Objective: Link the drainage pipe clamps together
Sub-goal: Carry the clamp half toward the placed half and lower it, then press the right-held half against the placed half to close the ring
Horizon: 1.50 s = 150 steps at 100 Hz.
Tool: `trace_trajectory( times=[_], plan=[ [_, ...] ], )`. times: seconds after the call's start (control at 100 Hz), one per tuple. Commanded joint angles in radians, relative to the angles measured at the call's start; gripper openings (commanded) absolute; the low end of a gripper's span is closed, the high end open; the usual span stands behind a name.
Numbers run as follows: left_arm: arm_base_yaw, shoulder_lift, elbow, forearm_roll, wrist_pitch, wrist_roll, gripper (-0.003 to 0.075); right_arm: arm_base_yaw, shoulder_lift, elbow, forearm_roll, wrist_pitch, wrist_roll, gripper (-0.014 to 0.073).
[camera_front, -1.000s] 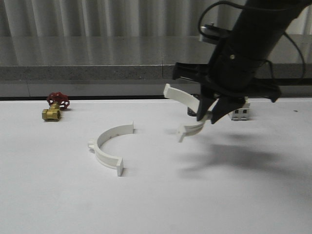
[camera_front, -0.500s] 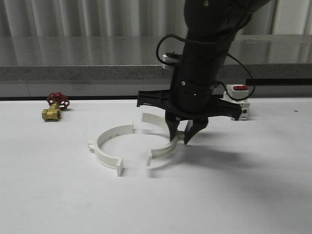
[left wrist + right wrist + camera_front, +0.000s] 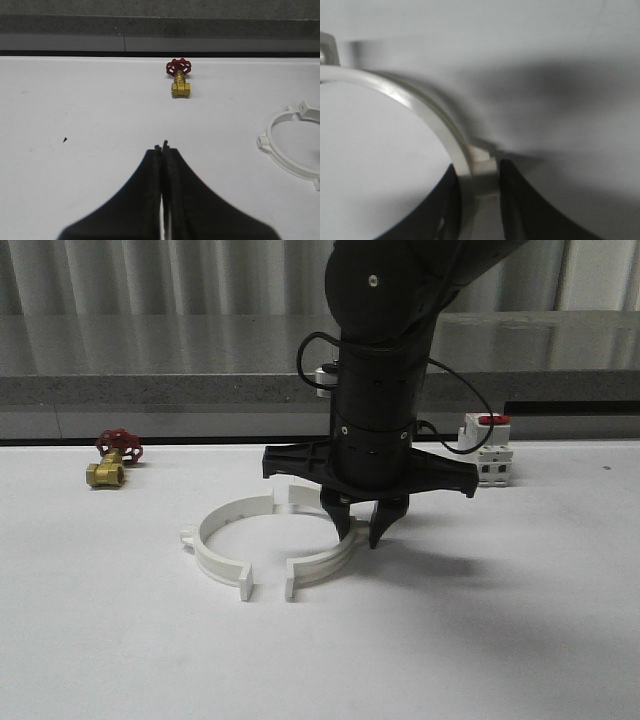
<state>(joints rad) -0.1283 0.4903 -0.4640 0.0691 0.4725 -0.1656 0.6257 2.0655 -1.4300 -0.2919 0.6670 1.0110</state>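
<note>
Valve (image 3: 112,457) of brass with a red handwheel sits at the far left of the white table (image 3: 120,640), well apart from the work. Next comes the resting clamp half (image 3: 222,540), a white half-ring lying flat with its open side facing right and its flange tabs at both ends. Just right of it is the held clamp half (image 3: 322,560), its open side facing left, so the 2 arcs nearly close into 1 ring; the near tabs stand just beside each other with a small gap between them, and the far tabs look close too, though the arm hides part of that joint. The right gripper (image 3: 361,537) points straight down and pinches this half across its band, as the right wrist view shows with a finger on each side of the plastic. The left gripper (image 3: 162,147) hangs over bare table with its fingers pressed together on nothing. At the far right a white breaker (image 3: 487,458) with a red top stands behind.

The risk, I think: pushing further with tabs misaligned could shove the loose half away, or twist the held half in the pinch
</note>
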Motion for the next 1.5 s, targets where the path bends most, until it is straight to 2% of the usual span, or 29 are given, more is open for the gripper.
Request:
trace_trajectory(
  times=[0.0,0.63,1.01,1.11,1.28,1.34,1.49],
  plan=[
    [0.001,0.001,-0.03,-0.005,-0.071,-0.002,-0.002,0.002,-0.051,-0.034,-0.034,-0.024,0.014,0.0089],
    [0.001,0.001,-0.03,-0.005,-0.071,-0.002,-0.002,0.057,0.003,-0.035,-0.048,-0.055,0.129,0.0089],
    [0.001,0.001,-0.03,-0.005,-0.071,-0.002,-0.002,0.069,0.003,-0.035,-0.048,-0.048,0.134,0.0098],
    [0.001,0.001,-0.03,-0.005,-0.071,-0.002,-0.002,0.069,0.003,-0.035,-0.048,-0.051,0.134,0.0172],
    [0.001,0.001,-0.03,-0.005,-0.071,-0.002,-0.002,0.069,0.003,-0.035,-0.058,-0.062,0.131,0.0445],
    [0.001,0.001,-0.03,-0.005,-0.071,-0.002,-0.002,0.069,0.003,-0.035,-0.058,-0.06,0.131,0.0516],
    [0.001,0.001,-0.03,-0.005,-0.071,-0.002,-0.002,0.069,0.003,-0.035,-0.059,-0.055,0.131,0.0545]
  ],
)
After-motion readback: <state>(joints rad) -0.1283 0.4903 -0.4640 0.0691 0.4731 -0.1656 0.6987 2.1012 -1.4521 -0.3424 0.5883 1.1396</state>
